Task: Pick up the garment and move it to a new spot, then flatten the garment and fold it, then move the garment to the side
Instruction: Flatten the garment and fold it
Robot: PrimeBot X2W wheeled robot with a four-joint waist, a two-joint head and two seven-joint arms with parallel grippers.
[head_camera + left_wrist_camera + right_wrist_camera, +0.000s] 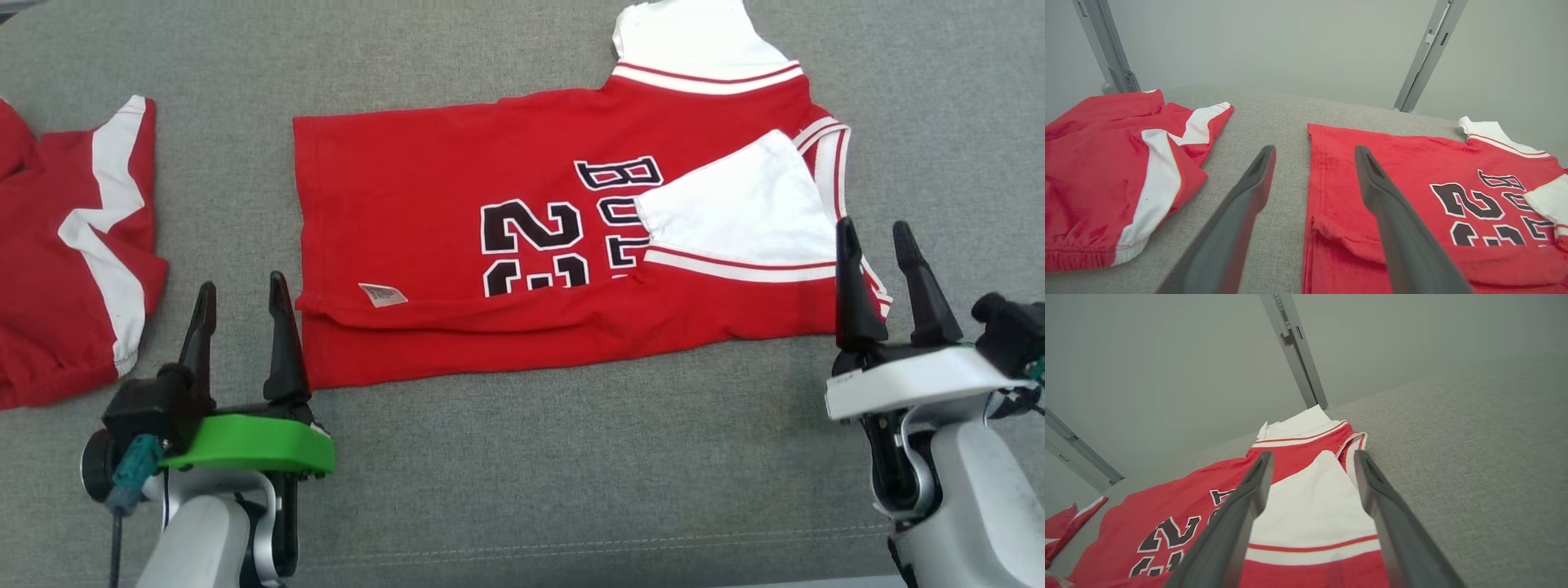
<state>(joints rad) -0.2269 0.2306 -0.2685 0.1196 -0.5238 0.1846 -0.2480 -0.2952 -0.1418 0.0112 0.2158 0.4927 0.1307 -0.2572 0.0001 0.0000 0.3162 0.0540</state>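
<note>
The garment is a red jersey with white sleeves and black lettering, lying flat on the grey surface with its near long edge folded up over the front and one white sleeve turned in. My left gripper stands open at the garment's near left corner, holding nothing; in the left wrist view its fingers straddle the garment's hem edge. My right gripper is open at the garment's near right corner, over the sleeve end. In the right wrist view the white sleeve lies between its fingers.
A second red and white garment lies crumpled at the left edge of the grey fabric surface, also in the left wrist view. Grey metal posts rise behind the surface's far edge.
</note>
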